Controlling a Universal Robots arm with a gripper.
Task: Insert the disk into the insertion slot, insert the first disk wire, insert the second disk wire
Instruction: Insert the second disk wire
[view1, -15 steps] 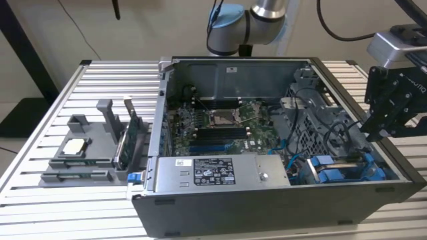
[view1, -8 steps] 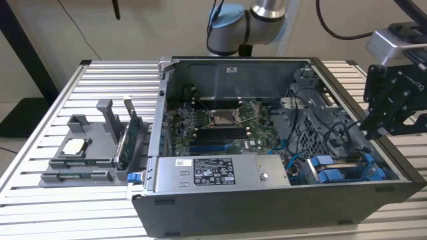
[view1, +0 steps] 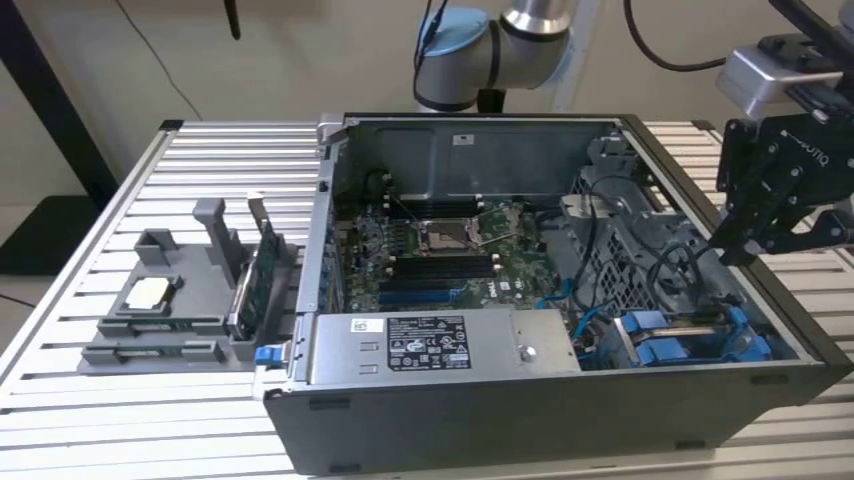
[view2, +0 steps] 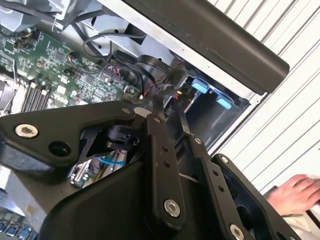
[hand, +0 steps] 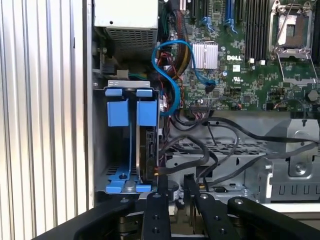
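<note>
Disk (hand: 149, 150) looks to me already seated. In the first wrist view I read it as the dark slab standing edge-on inside the insertion slot (hand: 100, 150), just beside the blue rail tabs (hand: 131, 112) at the bay's far end. The hand (hand: 175, 184) hovers at the near end of the bay, close to a black wire (hand: 165, 171) whose tip lies at the disk's exposed edge. I cannot say whether that tip is touching or plugged in. The hand is part open, but I cannot tell whether it has hold of that wire. In the exterior view the hand hangs over the computer case (view1: 534, 420) at the exterior view's right, above the bay corner. I judge the second wire to be the step in hand. To do it well, I would keep the connector square to the disk's edge and drive it straight along the port's axis. I would go slowly and stop at the first firm resistance rather than forcing it. Several other black wires (hand: 235, 131) loop just beside the bay, and a blue cable (hand: 175, 75) curves near the motherboard (hand: 250, 65). I would keep the approach narrow so that nothing snags or drags sideways on the disk.
</note>
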